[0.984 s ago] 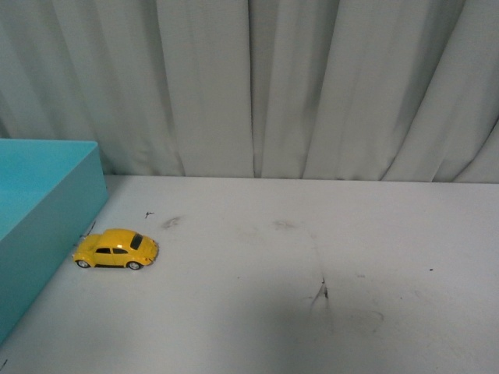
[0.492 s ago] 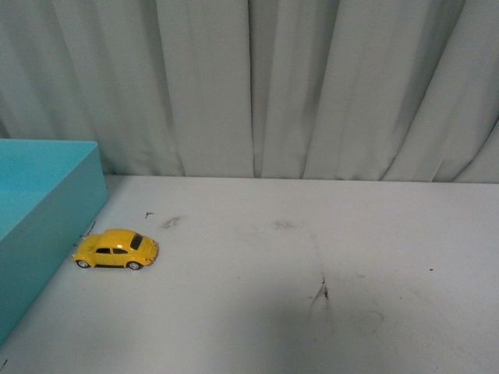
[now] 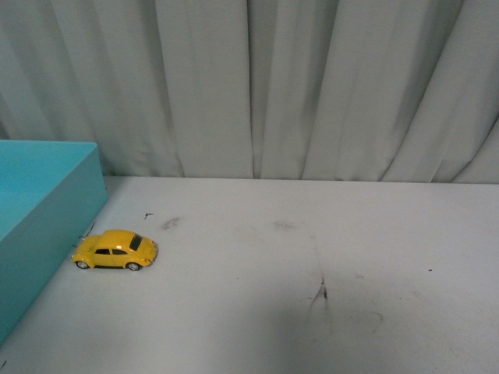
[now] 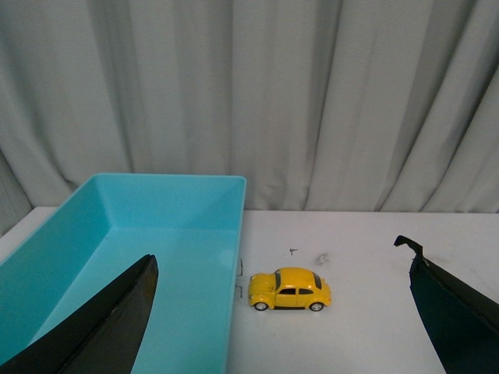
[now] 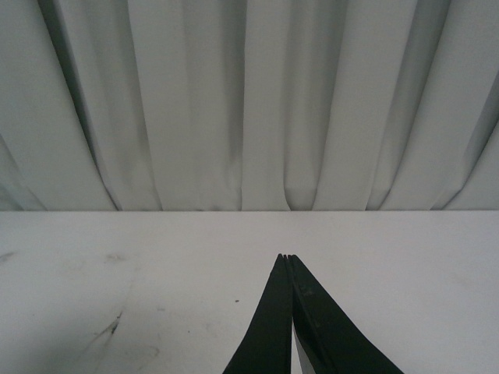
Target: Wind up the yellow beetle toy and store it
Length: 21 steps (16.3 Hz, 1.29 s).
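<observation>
Yellow beetle toy (image 3: 115, 250) upright on white table (image 3: 312, 226), just beside blue bin (image 3: 47, 195), left; left gripper (image 4: 274, 251) spread wide, right gripper (image 5: 285, 258) pressed closed.

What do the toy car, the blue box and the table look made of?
The toy car: glossy yellow shell, painted metal or hard plastic; the roof highlight shows gloss, not which. The box: likely moulded plastic, smooth turquoise, thin straight walls, soft sheen. The table: matte white, scuffed with dark marks; material unclear.
</observation>
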Available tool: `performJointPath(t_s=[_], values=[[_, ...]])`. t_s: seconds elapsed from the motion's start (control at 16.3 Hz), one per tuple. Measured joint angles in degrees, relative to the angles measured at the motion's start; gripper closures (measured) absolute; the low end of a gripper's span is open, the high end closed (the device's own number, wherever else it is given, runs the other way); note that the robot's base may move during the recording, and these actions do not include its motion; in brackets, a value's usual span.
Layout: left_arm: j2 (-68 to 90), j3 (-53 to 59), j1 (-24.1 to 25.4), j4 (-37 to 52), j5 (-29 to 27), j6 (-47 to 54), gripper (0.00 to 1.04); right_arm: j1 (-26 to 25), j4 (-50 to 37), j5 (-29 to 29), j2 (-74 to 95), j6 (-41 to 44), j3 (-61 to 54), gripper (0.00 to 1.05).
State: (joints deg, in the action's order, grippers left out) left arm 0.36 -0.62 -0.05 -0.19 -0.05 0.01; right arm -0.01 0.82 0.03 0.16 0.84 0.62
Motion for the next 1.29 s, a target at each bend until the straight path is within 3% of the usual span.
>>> performJointPath(t_s=[0.18, 0.25, 0.68, 0.74, 0.8, 0.86, 0.98, 1.11, 1.17, 1.29], values=[[0.00, 0.00, 0.00, 0.00, 0.02, 0.00, 0.07, 0.00, -0.59, -0.02, -0.02, 0.00, 0.00, 1.03], [0.00, 0.00, 0.00, -0.02, 0.02, 0.00, 0.07, 0.00, -0.59, -0.02, -0.02, 0.00, 0.00, 0.98], [0.00, 0.00, 0.00, -0.02, 0.02, 0.00, 0.07, 0.00, -0.59, -0.02, -0.02, 0.00, 0.00, 0.10], [0.63, -1.01, -0.83, -3.96, -2.21, -1.75, 0.07, 0.00, -0.59, -0.02, -0.02, -0.02, 0.00, 0.05], [8.35, -6.05, -2.95, -13.86, -9.51, -11.28, 0.07, 0.00, -0.57, 0.09, 0.00, -0.02, 0.00, 0.07], [14.80, -8.70, -1.18, -11.06, -11.10, -19.39, 0.07, 0.00, -0.63, -0.17, -0.02, 0.00, 0.00, 0.06], [29.11, -14.78, 3.28, 4.66, -6.86, -27.69, 0.07, 0.00, -0.57, 0.00, 0.02, 0.00, 0.00, 0.06], [49.53, -22.62, 3.45, 19.30, -1.51, -26.51, 0.07, 0.00, -0.59, 0.00, 0.02, -0.02, 0.00, 0.06], [60.28, -27.65, 3.13, 23.61, 1.62, -24.63, 0.07, 0.00, -0.57, 0.00, 0.02, -0.02, 0.00, 0.06], [77.66, -39.74, 1.40, 23.56, 7.34, -18.58, 0.07, 0.00, -0.59, -0.02, 0.02, 0.00, 0.00, 0.06]])
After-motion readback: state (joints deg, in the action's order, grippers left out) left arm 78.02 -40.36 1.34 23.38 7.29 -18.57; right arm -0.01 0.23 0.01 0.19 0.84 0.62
